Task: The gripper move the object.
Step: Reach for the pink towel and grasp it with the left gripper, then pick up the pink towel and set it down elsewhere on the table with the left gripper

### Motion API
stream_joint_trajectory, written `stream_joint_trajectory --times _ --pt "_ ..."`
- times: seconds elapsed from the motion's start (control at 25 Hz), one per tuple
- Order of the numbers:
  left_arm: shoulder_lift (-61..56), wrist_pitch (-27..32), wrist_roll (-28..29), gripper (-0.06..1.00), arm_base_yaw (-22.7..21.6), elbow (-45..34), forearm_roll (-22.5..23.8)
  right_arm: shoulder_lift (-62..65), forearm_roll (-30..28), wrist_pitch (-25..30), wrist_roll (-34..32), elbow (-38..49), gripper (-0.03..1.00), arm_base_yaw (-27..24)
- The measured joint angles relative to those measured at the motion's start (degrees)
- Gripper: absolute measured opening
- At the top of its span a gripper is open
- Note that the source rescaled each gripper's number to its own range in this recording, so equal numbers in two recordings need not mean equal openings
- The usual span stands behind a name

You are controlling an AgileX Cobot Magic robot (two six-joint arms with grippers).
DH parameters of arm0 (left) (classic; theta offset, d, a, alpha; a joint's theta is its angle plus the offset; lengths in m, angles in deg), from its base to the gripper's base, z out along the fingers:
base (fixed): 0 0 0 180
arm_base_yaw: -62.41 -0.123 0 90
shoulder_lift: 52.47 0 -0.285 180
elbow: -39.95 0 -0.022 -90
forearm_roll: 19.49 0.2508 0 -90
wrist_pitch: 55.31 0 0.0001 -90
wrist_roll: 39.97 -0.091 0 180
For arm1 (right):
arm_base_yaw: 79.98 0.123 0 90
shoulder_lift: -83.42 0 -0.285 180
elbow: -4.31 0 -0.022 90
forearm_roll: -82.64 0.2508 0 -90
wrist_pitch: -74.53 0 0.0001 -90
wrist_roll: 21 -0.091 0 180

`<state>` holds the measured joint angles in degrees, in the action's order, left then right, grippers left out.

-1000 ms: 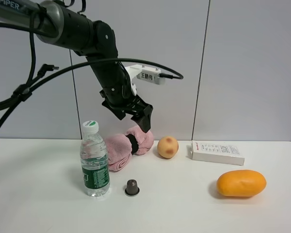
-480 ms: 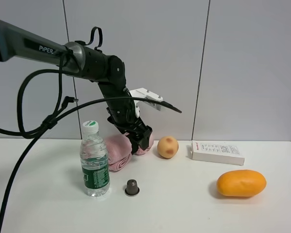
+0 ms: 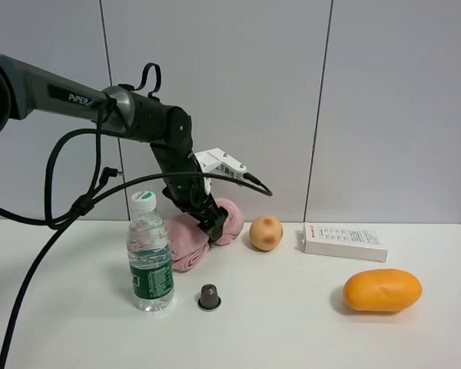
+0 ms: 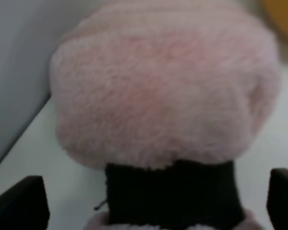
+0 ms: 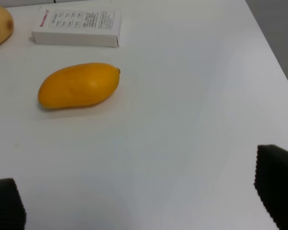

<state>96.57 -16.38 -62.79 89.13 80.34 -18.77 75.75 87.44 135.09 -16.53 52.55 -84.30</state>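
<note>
The pink rolled towel [image 3: 183, 240] lies on the white table behind the bottle, with a black band round its middle. My left gripper [image 3: 213, 227] is down on the towel at the band. In the left wrist view the towel [image 4: 165, 91] fills the picture, and the gripper [image 4: 151, 203] is open with one fingertip [image 4: 19, 205] on each side of the band [image 4: 173, 196]. My right gripper [image 5: 141, 196] is open and empty above bare table; it is out of the exterior view.
A water bottle [image 3: 149, 254] stands just left of the towel, with a small dark capsule [image 3: 209, 296] in front. A peach-coloured ball [image 3: 266, 233], a white box [image 3: 345, 241] and an orange mango [image 3: 382, 290] lie to the right. The wall is close behind.
My left arm has come down and in from above. Its gripper has dropped from over the towel to straddle the towel at its black band. The objects have not moved.
</note>
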Motion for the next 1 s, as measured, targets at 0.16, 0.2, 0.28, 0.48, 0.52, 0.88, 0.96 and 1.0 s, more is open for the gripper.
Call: stream_joint_trajectory --times 0.16,0.2,0.28,0.48,0.52,0.88,0.96,1.0 --pt "1.8 -0.1 0.0 0.88 -0.6 0.0 0.5 0.0 0.0 0.0 0.0 0.0 1.0 0.0" --pt "2.0 -0.1 0.0 0.88 -0.6 0.0 0.5 0.0 0.0 0.0 0.0 0.0 1.0 0.0" --pt "2.4 -0.1 0.0 0.88 -0.6 0.0 0.5 0.0 0.0 0.0 0.0 0.0 1.0 0.0" --pt "2.6 -0.2 0.0 0.6 -0.7 0.0 0.4 0.0 0.0 0.0 0.0 0.0 1.0 0.0" --pt "2.6 -0.2 0.0 0.43 -0.7 0.0 0.4 0.0 0.0 0.0 0.0 0.0 1.0 0.0" --pt "0.4 3.4 -0.1 0.0 -0.7 0.0 1.0 0.0 0.0 0.0 0.0 0.0 1.0 0.0" --pt "-1.6 4.4 -0.1 0.0 -0.7 0.0 2.4 0.0 0.0 0.0 0.0 0.0 1.0 0.0" --pt "-2.9 4.8 -0.1 0.0 -0.7 0.0 3.0 0.0 0.0 0.0 0.0 0.0 1.0 0.0"
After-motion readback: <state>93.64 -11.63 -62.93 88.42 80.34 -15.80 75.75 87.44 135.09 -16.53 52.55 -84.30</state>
